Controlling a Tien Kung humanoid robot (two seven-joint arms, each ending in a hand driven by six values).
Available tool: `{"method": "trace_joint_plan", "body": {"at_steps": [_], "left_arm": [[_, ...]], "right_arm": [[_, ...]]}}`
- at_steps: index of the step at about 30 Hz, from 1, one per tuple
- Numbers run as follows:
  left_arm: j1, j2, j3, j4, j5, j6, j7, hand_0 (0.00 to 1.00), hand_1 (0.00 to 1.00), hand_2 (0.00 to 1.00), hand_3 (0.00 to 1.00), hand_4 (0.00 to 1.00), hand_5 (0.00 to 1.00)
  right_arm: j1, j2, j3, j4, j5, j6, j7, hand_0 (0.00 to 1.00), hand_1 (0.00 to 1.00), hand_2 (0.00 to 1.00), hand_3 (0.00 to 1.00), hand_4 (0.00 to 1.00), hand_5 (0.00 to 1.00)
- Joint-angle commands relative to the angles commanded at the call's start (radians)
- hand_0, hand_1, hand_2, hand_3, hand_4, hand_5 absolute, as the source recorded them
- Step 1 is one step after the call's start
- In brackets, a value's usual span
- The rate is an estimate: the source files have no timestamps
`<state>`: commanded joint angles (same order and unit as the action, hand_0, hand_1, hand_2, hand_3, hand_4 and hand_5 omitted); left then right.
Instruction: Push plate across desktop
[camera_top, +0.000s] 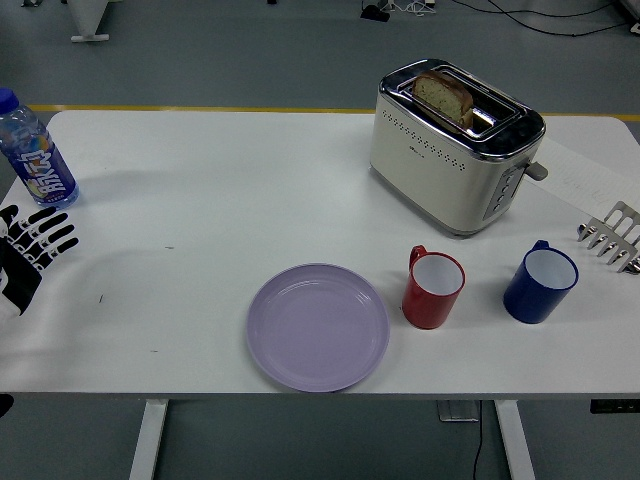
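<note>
A round lilac plastic plate (318, 327) lies empty near the tabletop's near edge, a little left of its middle. Just to its right stands a red mug with a white inside (433, 288), apart from the plate, and farther right a dark blue mug (540, 282). Behind the mugs, toward the far right, sits a cream and chrome toaster (456, 146) with a slice of brown bread (444, 96) in one slot. A metal rack (612, 236) pokes in at the right edge. The robot's left hand (28, 250) hovers at the white table's (220, 190) left edge, its black-and-white fingers spread flat and holding nothing, well apart from the plate. A clear water bottle with a blue cap (33, 150) stands by the far left corner.
</note>
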<state>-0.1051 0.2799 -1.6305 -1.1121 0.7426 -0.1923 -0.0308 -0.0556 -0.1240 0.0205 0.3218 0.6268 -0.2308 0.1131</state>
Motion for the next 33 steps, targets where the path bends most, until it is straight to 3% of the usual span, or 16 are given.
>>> {"method": "trace_joint_plan", "body": {"at_steps": [33], "left_arm": [[-0.007,-0.004,-0.015,0.0,0.003,-0.004,0.0,0.666,0.733,0.706,0.621,0.568,0.998]], "right_arm": [[0.016,-0.004,0.015,0.001,-0.02,0.001,0.003,0.577,0.561,0.683,0.6,0.404,0.409]]}}
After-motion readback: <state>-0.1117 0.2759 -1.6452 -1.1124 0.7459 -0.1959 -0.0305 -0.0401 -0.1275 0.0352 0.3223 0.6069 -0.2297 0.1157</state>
